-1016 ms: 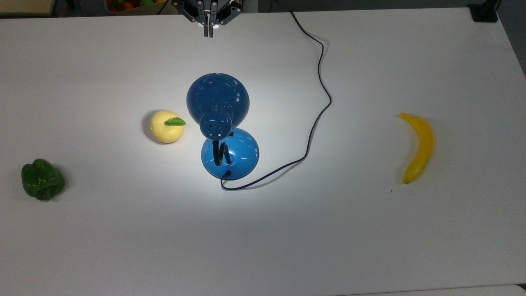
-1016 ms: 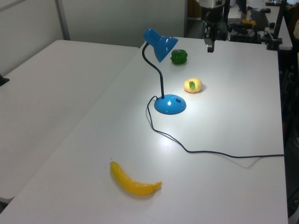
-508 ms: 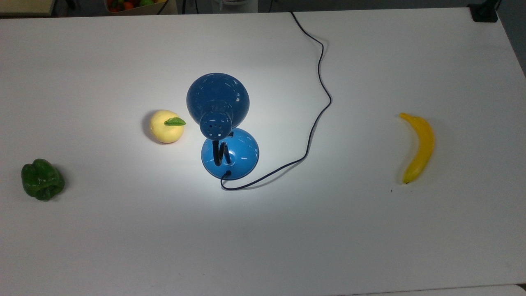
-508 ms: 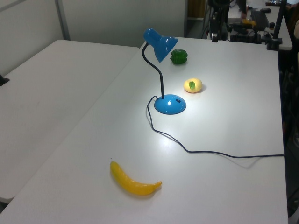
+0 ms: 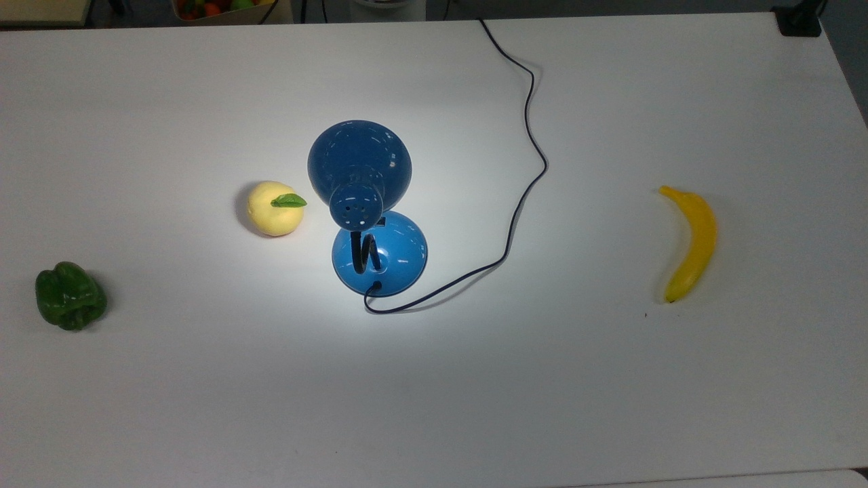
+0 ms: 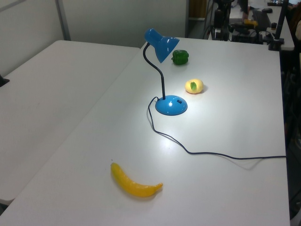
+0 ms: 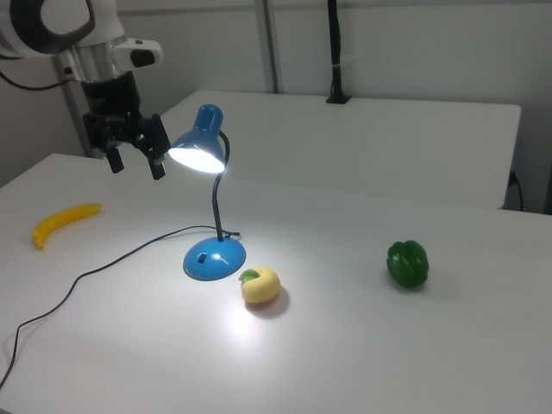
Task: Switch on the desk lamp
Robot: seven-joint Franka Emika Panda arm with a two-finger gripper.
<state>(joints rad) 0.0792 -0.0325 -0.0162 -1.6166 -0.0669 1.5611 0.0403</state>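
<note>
The desk lamp (image 5: 359, 159) stands mid-table, glossy blue with a dome shade, a black gooseneck and a round base (image 5: 397, 257). It is lit: in the right view its shade (image 7: 200, 148) glows and a bright pool lies on the table around the base (image 7: 214, 259). In the left view the lamp (image 6: 162, 44) leans away from the yellow fruit. Its thin black cord (image 5: 529, 135) snakes off over the far table edge. My gripper (image 7: 136, 166) hangs open and empty in the air at the right view's left of the shade, clear of the lamp.
A yellow apple-like fruit (image 5: 274, 209) lies just to the top view's left of the lamp. A green pepper (image 5: 70, 296) sits far left and a banana (image 5: 692, 244) far right. The cord loops across the white table (image 5: 434, 407).
My gripper has drawn back past the far table edge, out of the top view. The lamp was lit before and stays lit; nothing on the table has moved.
</note>
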